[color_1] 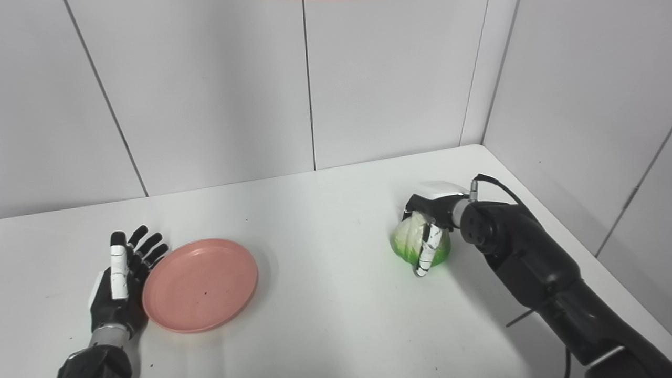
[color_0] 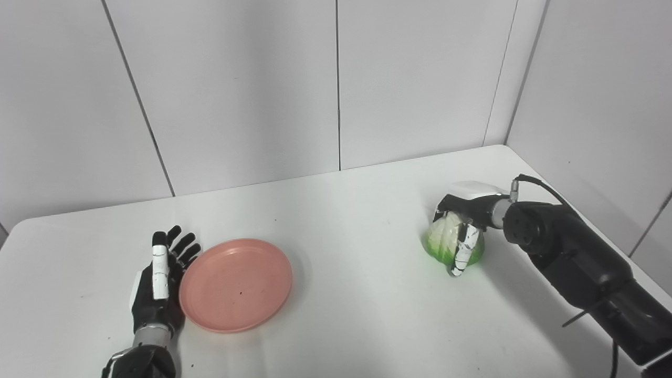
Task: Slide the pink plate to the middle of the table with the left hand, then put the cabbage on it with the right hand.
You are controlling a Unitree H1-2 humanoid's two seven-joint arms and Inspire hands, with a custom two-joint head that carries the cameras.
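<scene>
The pink plate (color_0: 235,284) lies flat on the white table (color_0: 346,220), left of the middle. My left hand (color_0: 159,282) is open, fingers straight, with its palm edge against the plate's left rim. The cabbage (color_0: 446,242), pale green and white, rests on the table at the right. My right hand (color_0: 464,226) is wrapped over it from the right, thumb down its front and fingers behind. In the right eye view the plate (color_1: 199,284), the left hand (color_1: 119,286), the cabbage (color_1: 410,239) and the right hand (color_1: 433,223) appear in the same arrangement.
White wall panels stand along the table's back edge and right side. The table's far right corner (color_0: 501,148) meets the walls. The black right forearm (color_0: 583,265) crosses the table's right side.
</scene>
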